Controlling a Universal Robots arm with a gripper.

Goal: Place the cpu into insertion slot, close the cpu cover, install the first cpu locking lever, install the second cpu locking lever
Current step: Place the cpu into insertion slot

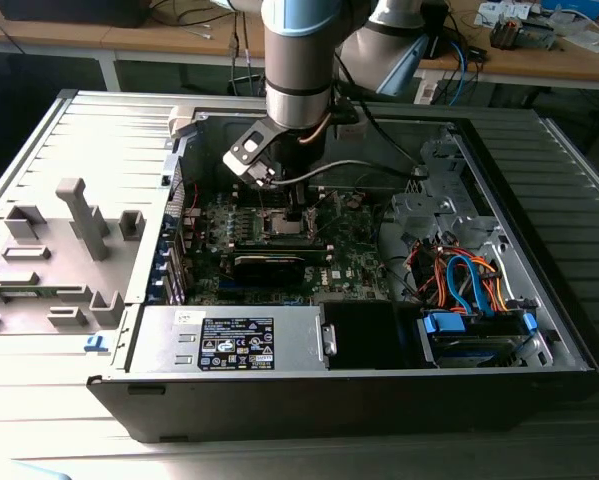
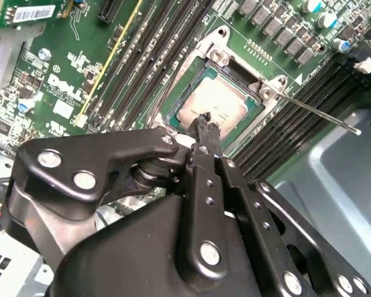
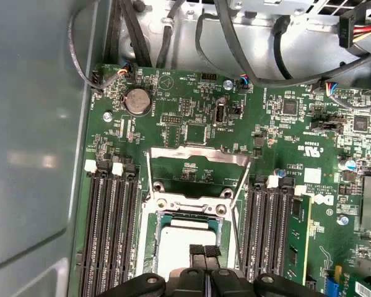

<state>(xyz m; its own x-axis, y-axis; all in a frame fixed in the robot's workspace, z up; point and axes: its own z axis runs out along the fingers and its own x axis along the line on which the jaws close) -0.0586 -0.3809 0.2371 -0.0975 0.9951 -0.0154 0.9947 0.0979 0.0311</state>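
Cpu (image 2: pixel 213 102) lies flat in the socket (image 2: pixel 254 105) and fills the recess squarely, so it looks seated. End effector (image 3: pixel 205 250) hangs over the chip's edge, tips pressed together with nothing between them, perhaps to press or check it. Cover (image 3: pixel 200 156) is swung back and open, leaving the socket reachable, and a lever (image 2: pixel 315 114) juts free beside it.

Where I work
Wooden desks (image 1: pixel 99 40) strewn with cables (image 1: pixel 194 15) line the far side; a pale grey ribbed table (image 1: pixel 39 420) spreads out below me.
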